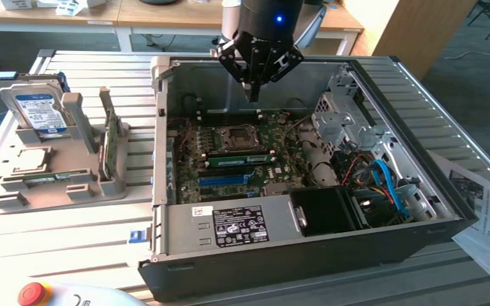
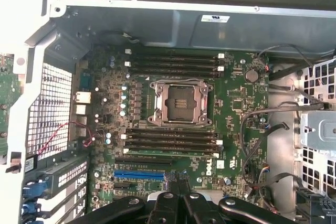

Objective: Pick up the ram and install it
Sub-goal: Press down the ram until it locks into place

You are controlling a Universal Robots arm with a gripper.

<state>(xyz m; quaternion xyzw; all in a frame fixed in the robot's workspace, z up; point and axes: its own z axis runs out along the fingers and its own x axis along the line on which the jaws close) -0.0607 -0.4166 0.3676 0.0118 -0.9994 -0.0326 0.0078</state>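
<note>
My gripper [image 1: 252,95] hangs over the open computer case [image 1: 415,210], above the motherboard, fingers shut together with nothing between them. In the wrist view the shut gripper [image 2: 178,181] sits at the blue slot's right end. A ram [image 1: 238,159], a slim green stick, lies seated in a motherboard slot beside the CPU socket [image 1: 232,136]; the wrist view shows this ram [image 2: 173,153] as a green strip under the dark empty slots. Another slim green ram [image 1: 45,180] lies in the grey tray [image 1: 23,197] at the exterior view's left.
The tray also carries a silver hard drive [image 1: 36,108] with a blue-white label, an upright green card [image 1: 107,146] and a CPU [image 1: 28,159]. Inside the case are a drive cage [image 1: 347,121], cables [image 1: 385,182] and a power supply [image 1: 237,226]. A red stop button [image 1: 32,292] sits at the front.
</note>
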